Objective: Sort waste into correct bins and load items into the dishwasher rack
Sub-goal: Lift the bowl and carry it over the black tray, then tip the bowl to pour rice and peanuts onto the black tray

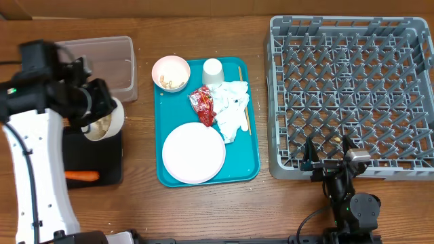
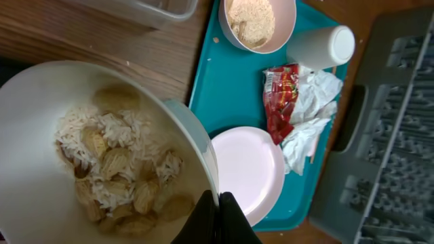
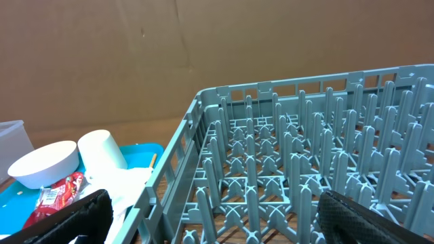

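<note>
The emptying of a bowl is the step in hand. The left tool [image 2: 218,214] is clamped on the rim of a small white bowl [image 2: 41,122], its fingers pressed together over the wall. The bowl is held above the far end of the black tray [image 1: 108,161] at the left of the surface, where the carrot [image 1: 82,176] already lies. Rice and pale lumps of food scraps [image 2: 115,169] are seen inside the bowl, so the tipping is judged not yet done.

The right tool [image 1: 330,157] is held apart and empty at the near edge of the dishwasher rack [image 1: 352,81]; no dish is seen in it. On the teal tray [image 1: 169,112] a second bowl [image 1: 171,73], the cup [image 1: 213,70], the plate [image 1: 193,153], the red wrapper [image 1: 202,105] and the napkins [image 1: 232,108] are left.

Next, the held bowl would need to be tilted over the black tray until the scraps slide out. A firm grip on the rim is called for. The bowl could then be carried right to the rack.
</note>
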Robot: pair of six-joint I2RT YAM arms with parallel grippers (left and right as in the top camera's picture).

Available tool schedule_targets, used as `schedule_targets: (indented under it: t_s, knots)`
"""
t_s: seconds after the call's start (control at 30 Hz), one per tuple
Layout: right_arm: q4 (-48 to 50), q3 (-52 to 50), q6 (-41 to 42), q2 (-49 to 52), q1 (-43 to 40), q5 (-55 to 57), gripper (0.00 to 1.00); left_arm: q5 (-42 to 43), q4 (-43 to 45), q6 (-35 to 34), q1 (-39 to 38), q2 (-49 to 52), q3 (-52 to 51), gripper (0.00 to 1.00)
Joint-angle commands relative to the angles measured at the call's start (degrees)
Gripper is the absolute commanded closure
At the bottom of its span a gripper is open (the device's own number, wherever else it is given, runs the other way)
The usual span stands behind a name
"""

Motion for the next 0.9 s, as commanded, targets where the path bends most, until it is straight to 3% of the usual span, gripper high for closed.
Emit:
schedule_targets:
  t_s: [0.0,0.13,0.3,0.53,0.8,0.87]
  knots:
    - [0.3,-0.6,-0.2,-0.5,0.2,0.2,0.00,12.7,0.8,5.6,6.3,-0.8,-4.6,0.96]
    - [0.3,-0.6,-0.2,-0.5,0.2,0.2,0.00,22.8,4.4,10.3,13.1,-0.8,-11.5,0.96]
    - [0.3,-0.6,-0.2,-0.5,0.2,0.2,0.00,33.2,11.4,11.0,21.1,-0.8,-21.2,0.96]
    - [0.3,-0.6,-0.2,-0.5,0.2,0.2,0.00,40.8,21.4,11.0,31.5,-0.8,-31.3,0.96]
    - [0.3,-0.6,-0.2,-0.5,0.2,0.2,0.00,54.3,29.5,11.0,39.2,-0.8,-37.9,0.96]
    - [0.3,-0.6,-0.2,-0.5,0.2,0.2,0.00,54.4,32.4,10.9,40.2,-0.7,-39.0,0.96]
